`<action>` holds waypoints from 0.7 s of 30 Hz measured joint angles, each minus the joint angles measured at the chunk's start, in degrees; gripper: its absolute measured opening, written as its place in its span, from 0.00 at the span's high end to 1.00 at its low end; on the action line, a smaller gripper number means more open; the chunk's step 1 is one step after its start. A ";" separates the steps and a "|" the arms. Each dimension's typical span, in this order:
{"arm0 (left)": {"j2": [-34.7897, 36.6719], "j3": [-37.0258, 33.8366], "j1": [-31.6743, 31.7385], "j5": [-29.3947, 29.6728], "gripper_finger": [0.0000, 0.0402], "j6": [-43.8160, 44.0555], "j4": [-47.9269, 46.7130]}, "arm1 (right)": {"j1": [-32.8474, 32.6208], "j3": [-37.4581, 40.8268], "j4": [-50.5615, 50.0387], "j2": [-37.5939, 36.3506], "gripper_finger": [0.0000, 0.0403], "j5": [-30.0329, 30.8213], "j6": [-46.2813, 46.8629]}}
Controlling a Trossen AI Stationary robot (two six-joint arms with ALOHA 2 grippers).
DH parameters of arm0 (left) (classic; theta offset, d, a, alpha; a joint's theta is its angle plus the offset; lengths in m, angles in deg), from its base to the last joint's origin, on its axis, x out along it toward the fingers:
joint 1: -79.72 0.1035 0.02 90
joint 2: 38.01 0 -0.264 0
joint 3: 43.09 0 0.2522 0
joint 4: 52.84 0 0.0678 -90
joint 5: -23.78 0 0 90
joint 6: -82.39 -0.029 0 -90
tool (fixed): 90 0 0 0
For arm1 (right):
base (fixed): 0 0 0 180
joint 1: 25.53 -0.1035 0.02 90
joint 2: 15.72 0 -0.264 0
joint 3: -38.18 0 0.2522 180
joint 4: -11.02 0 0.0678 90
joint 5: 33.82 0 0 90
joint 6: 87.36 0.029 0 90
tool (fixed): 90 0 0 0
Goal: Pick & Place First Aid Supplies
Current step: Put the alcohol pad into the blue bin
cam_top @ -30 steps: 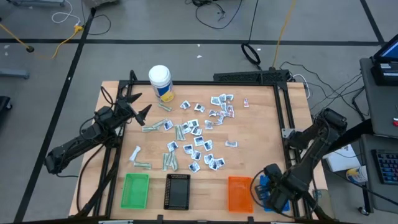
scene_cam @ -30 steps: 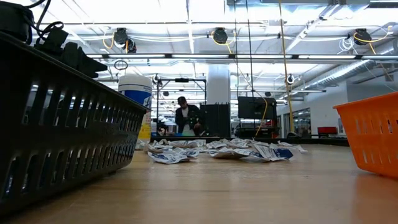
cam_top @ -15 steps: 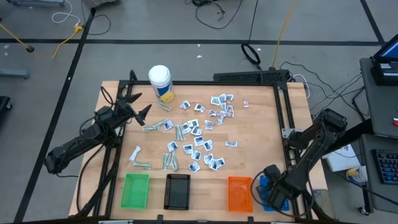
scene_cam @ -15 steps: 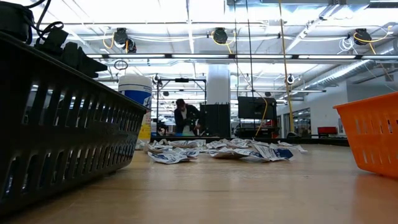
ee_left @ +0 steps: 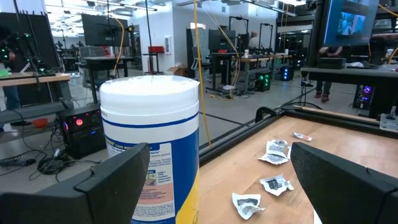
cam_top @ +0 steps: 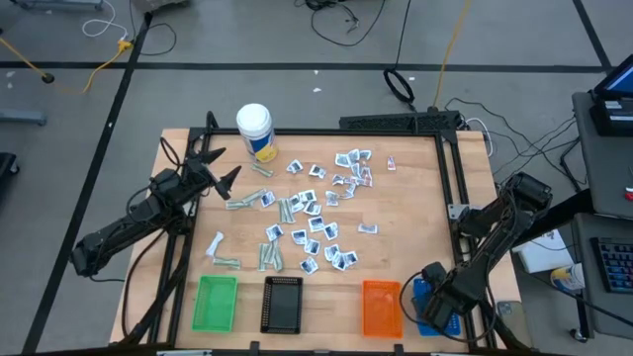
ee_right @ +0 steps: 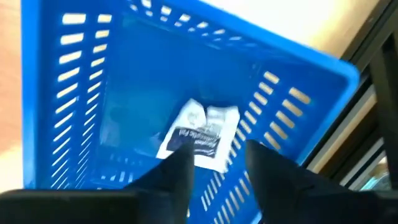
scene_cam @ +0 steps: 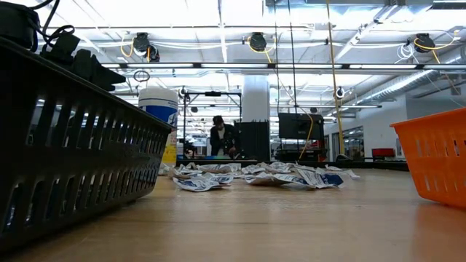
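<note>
Fingers (ee_right: 273,177) of the right gripper stand parted above one sachet (ee_right: 200,135) in one blue tray (ee_right: 81,93).

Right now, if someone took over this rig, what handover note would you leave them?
Left pincer: open, empty, hanging near the white bottle at the table's far left.
Right pincer: over the blue tray, jaws apart, holding nothing.
Done: one white-and-blue sachet lies in the blue tray.
Left: the scattered packets at mid-table are unsorted. The green tray, black tray and orange tray show nothing inside from above.
</note>
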 joint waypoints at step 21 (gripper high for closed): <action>0.00 -0.02 -0.01 0.00 0.01 0.00 0.00 | 7.00 0.04 -9.02 -12.30 0.56 0.28 -14.56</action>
